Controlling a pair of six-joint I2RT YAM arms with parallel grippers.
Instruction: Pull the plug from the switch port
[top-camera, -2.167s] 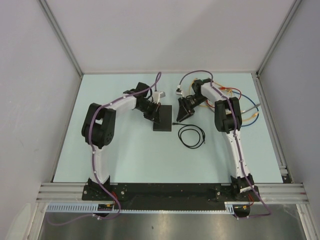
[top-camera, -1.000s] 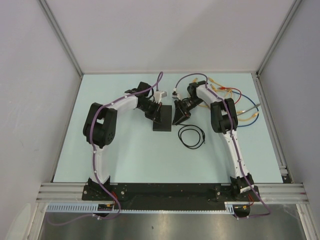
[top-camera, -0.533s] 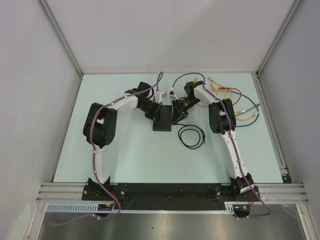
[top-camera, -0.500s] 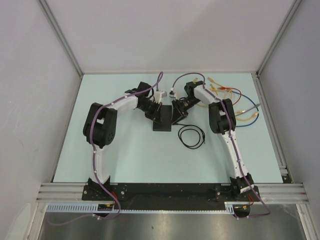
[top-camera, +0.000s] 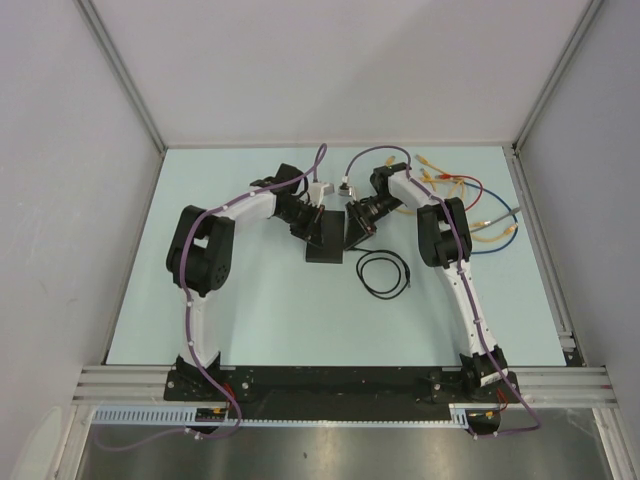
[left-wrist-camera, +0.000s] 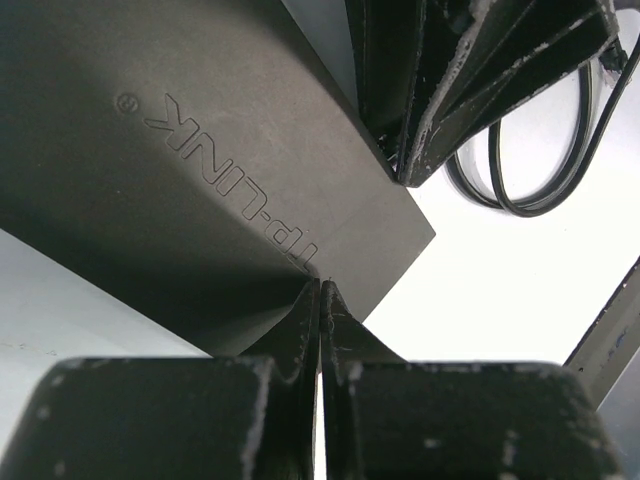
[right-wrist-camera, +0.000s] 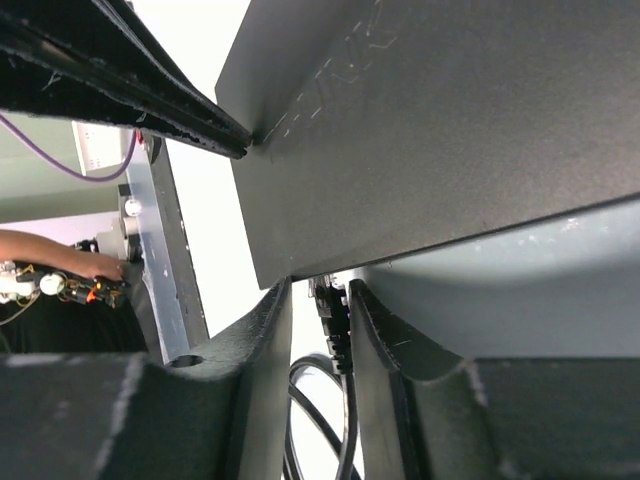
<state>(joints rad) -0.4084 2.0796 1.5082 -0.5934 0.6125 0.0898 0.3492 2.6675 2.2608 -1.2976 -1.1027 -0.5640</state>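
Plug (right-wrist-camera: 330, 322) now sits between the fingers of the right claw (right-wrist-camera: 318, 298), seated in the right-hand edge of the switch (top-camera: 325, 240). That is the change. A couple of seconds ago this claw hung off to the right of the switch, just a little apart from it. Since then it has slid in against that edge, and its jaws have drawn in from wider to a narrow gap. A sliver of light shows beside one finger, so I judge the plug bracketed but not yet pinched.

The left claw (left-wrist-camera: 320, 296) has stayed put, jaws pressed together and tips resting on the switch's lettered top near its corner, holding it down on the table (top-camera: 250, 310).

The plug's black cable (top-camera: 385, 273) lies coiled just near-right of the switch. A bundle of coloured wires (top-camera: 470, 200) lies farther right of it.

For the task, the reach looks finished. What remains is to finish the squeeze and draw the plug straight out, away from the switch's edge.
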